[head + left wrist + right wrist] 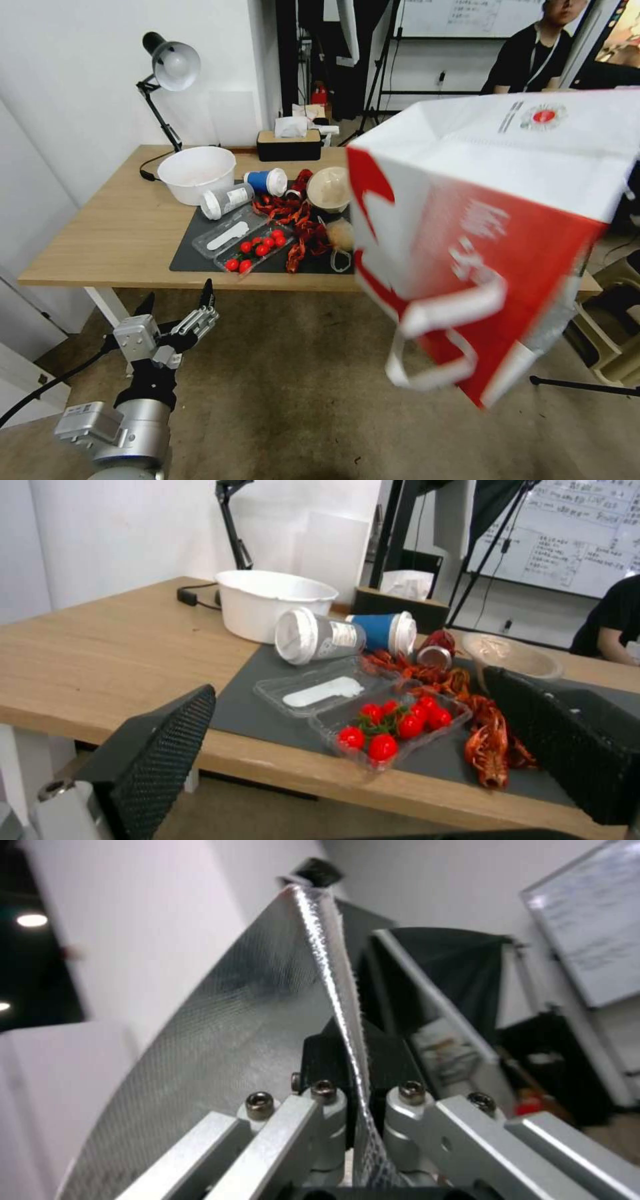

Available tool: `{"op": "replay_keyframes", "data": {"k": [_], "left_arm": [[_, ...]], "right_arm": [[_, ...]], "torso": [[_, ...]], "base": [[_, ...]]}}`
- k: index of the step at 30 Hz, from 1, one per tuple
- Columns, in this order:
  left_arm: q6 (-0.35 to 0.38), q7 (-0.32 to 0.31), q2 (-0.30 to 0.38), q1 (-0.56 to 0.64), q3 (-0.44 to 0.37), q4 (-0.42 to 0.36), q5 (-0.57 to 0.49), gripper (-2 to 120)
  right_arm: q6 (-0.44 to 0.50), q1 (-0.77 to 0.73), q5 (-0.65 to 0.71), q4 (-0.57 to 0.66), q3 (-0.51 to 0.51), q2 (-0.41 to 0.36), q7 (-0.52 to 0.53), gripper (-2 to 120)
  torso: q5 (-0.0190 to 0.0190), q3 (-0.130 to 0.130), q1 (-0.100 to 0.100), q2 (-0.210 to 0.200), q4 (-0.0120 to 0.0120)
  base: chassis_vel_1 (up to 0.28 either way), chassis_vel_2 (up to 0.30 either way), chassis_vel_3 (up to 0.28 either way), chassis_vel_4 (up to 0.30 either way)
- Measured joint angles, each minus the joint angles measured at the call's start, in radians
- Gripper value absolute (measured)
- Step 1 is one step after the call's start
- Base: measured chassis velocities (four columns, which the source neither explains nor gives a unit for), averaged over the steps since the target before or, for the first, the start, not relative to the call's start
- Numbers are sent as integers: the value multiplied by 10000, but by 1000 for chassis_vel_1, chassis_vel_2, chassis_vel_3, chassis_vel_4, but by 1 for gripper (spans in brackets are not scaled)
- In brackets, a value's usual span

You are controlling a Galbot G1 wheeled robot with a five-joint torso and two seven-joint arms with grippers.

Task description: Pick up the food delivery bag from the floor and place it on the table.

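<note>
Bag and counter are what you need to line up now. Your right end effector (350, 1100) is pinched tight on the top edge of the food delivery bag (493, 220), with the silver lining squeezed between its two sides. The bag is up in the air on your right, off the floor (300, 400), and it hangs tipped, with its white handles (433, 347) drooping toward you and its red side facing you. It sits in front of the right end of the counter (100, 227), so the move looks like forward and a bit left. The bag's long side runs across your view, from the counter edge out to the right. Your left end effector (175, 308) is low by the near left edge of the counter, wide open and holding nothing, so the right arm is the one doing the job. The dark mat (267, 705) is crowded with a beige bowl (197, 173), cups, a tomato box (393, 730) and red crayfish (300, 227). The bare wood on the left looks like the roomiest spot.
</note>
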Motion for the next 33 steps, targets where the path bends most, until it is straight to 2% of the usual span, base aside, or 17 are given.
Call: {"op": "replay_keyframes", "data": {"k": [3,11,17,27,33], "left_arm": [[-30,-3,-15,2,-1,19,28,100],[-40,-9,-44,-1,51,81,79,100],[-41,-5,-50,-9,54,93,91,100],[-44,48,-81,-26,62,135,124,100],[-42,113,-121,-47,121,162,185,100]], "right_arm": [[123,396,52,-665,-485,-248,570,0],[-105,726,331,-1584,-835,-655,667,0],[-159,839,331,-1718,-916,-719,955,0],[-581,1134,256,-1813,-1111,-932,2278,0],[-910,1635,241,-2172,-1629,-1262,2777,0]], "torso": [[3,-1,-1,-5,-1],[0,-4,-4,-8,-1],[1,-5,-5,-9,-2],[-1,-7,-5,-11,-1],[-1,-8,-7,-13,-1]], "base": [[0,0,0,0],[0,0,0,0],[0,0,0,0],[0,0,0,0],[0,0,0,0]]}}
